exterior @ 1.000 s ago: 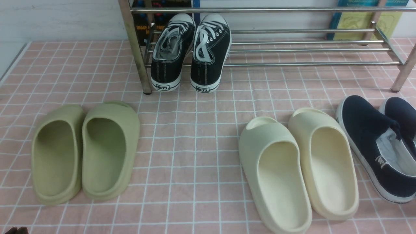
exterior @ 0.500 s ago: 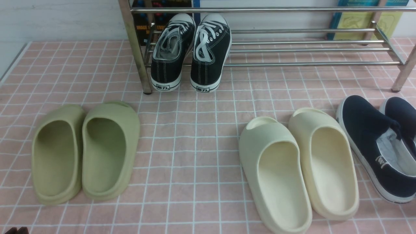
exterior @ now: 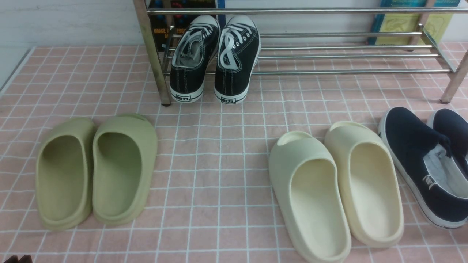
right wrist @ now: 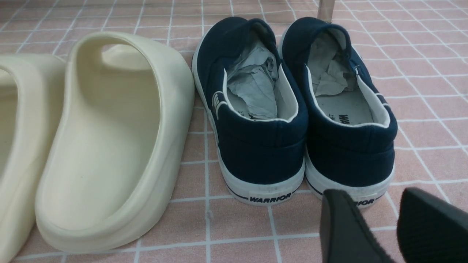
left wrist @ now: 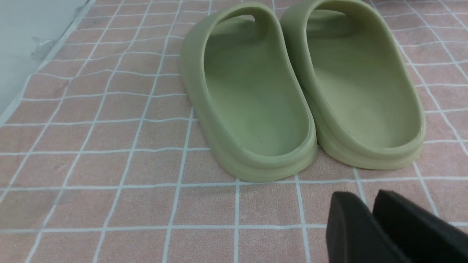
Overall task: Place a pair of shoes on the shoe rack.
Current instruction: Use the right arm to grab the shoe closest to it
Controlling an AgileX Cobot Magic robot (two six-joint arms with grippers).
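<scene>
Notably, the shoes [right wrist: 259, 146] stand at the table's [exterior: 219, 146] right side, off the rack [exterior: 347, 56], heels just ahead of the right pincer [right wrist: 373, 193], toes rackward. That pincer is parted and empty. Left pincer [left wrist: 362, 195]: far off, empty, whether parted or shut unclear.

WARRIOR is printed on the heel label [right wrist: 270, 197] of the navy slip-ons [right wrist: 263, 146], and "WAR" can be made out on one insole [right wrist: 345, 117].

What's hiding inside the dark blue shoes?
Both navy-blue canvas slip-on shoes are stuffed with crumpled grey paper. At the heel, a pale insole with printed letters shows. The toe ends are hidden by paper and canvas.
</scene>
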